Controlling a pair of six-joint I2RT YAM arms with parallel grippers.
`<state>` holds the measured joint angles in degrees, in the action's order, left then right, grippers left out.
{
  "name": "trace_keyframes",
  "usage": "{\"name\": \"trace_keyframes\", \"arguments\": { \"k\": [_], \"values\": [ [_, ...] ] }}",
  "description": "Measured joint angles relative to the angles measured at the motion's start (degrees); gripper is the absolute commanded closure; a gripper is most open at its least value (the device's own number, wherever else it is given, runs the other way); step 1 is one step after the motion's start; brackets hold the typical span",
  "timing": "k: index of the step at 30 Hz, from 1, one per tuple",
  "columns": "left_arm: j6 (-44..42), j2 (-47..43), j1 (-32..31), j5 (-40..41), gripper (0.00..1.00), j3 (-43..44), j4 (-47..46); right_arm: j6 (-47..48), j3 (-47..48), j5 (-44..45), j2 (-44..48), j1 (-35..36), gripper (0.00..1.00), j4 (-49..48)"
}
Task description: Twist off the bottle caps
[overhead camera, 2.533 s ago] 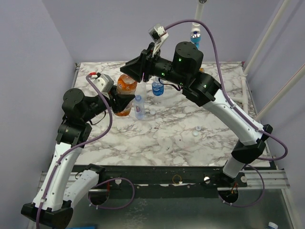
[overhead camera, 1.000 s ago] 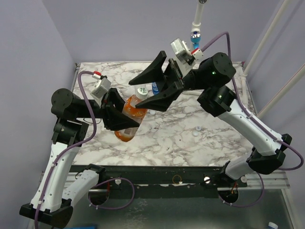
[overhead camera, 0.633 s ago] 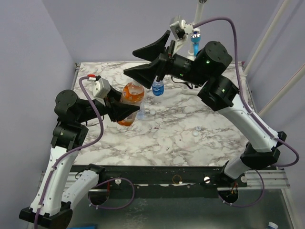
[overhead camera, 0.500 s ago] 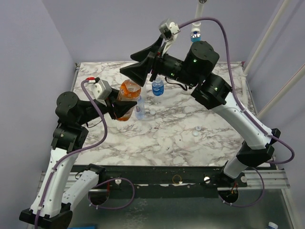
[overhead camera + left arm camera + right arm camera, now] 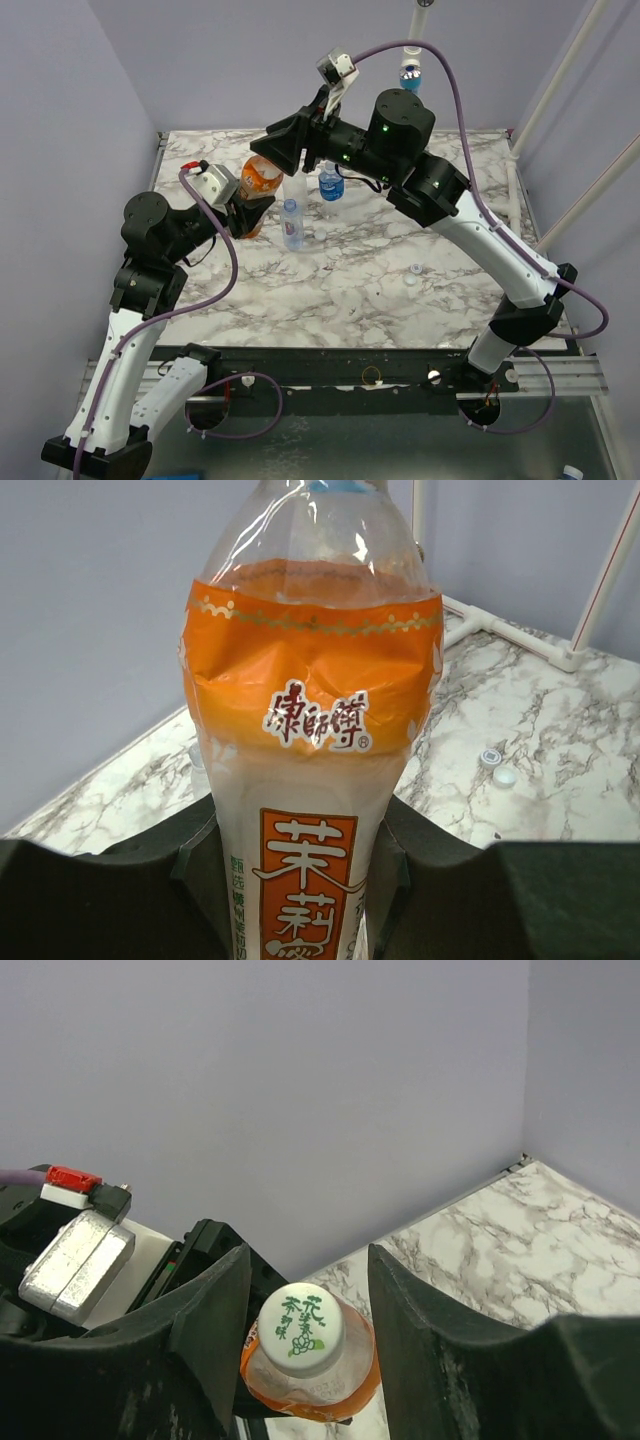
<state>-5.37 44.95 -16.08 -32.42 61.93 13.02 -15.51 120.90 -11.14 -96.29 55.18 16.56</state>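
The table (image 5: 350, 300) in front of my two arm bases has a white marble top with grey veins. Toward its far side a bottle with dark blue label (image 5: 331, 184) stands upright. To the left of this bottle, a little nearer to me, stands a slim bottle with light blue label (image 5: 292, 223), also upright and not touching it. One small white cap (image 5: 319, 236) lies in front of the dark-blue bottle. Well apart from that bottle, to its right and nearer to me, lie a second cap (image 5: 416, 268) and a third cap (image 5: 409, 281), close together.
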Motion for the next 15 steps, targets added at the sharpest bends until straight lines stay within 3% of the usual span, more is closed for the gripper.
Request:
{"name": "trace_keyframes", "arguments": {
  "k": [4,9,15],
  "values": [
    [0.0,0.0,0.0,0.6,0.82,0.0,0.0,-0.1,-1.4,1.1,-0.1,0.0,0.53,-1.5],
    [0.3,0.1,0.0,1.0,0.82,-0.2,0.4,-0.9,-3.9,1.5,-0.1,0.0,0.75,-3.7],
    [1.4,0.1,0.1,1.1,0.82,-0.3,0.4,-0.8,-5.2,1.7,0.0,0.2,0.93,-5.7]
  ]
}}
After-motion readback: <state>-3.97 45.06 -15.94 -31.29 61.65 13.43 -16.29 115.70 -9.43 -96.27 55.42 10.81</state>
